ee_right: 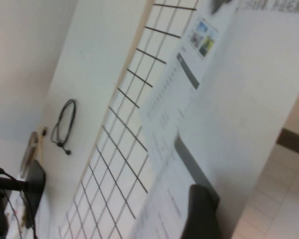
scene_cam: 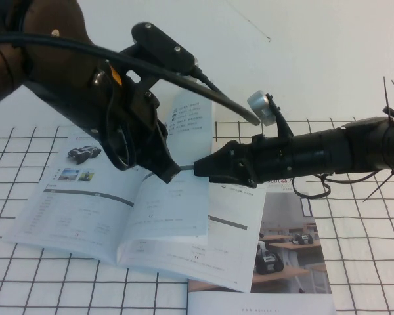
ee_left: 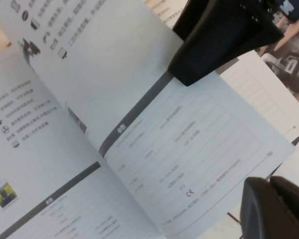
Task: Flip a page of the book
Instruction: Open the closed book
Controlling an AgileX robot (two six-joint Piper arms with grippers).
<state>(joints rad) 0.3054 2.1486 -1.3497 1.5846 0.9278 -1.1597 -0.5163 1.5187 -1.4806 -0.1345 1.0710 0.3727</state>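
The book (scene_cam: 72, 210) lies open on the grid-lined table. One page (scene_cam: 187, 190) is lifted from the right half and slants up over the right half. My right gripper (scene_cam: 198, 166) reaches in from the right and is open at this page's outer edge. In the right wrist view one dark finger (ee_right: 202, 214) lies against the page (ee_right: 249, 109); the other finger is hidden behind it. My left gripper (scene_cam: 169, 176) hangs over the spine just left of the lifted page, fingers (ee_left: 274, 209) shut and empty. The left wrist view shows the page's upper side (ee_left: 189, 144).
A booklet with a room photo and wooden desk (scene_cam: 289, 243) lies under the book's right edge. The booklet's white lower part lies at the front edge. The grid mat (scene_cam: 368, 262) covers the table; bare white table (scene_cam: 302, 59) lies behind.
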